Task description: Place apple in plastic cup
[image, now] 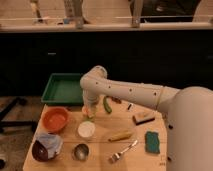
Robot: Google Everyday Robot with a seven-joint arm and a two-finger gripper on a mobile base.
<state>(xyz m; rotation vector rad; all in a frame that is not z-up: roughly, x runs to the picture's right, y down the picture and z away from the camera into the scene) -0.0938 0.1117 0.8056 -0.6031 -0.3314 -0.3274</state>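
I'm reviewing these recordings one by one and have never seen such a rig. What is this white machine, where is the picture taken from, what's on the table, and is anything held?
The white shape is a robot arm reaching from the right over a wooden table. There is one view, looking down at the table with the robot off to the right; its mounting is not known. The gripper hangs at the arm's end, shut, just above a white cup. Whether it holds anything cannot be made out. On the table lie a green tray, an orange bowl, a dark bowl, a metal cup, a yellow banana-like piece, a fork, a green sponge, a brush and a long green vegetable.
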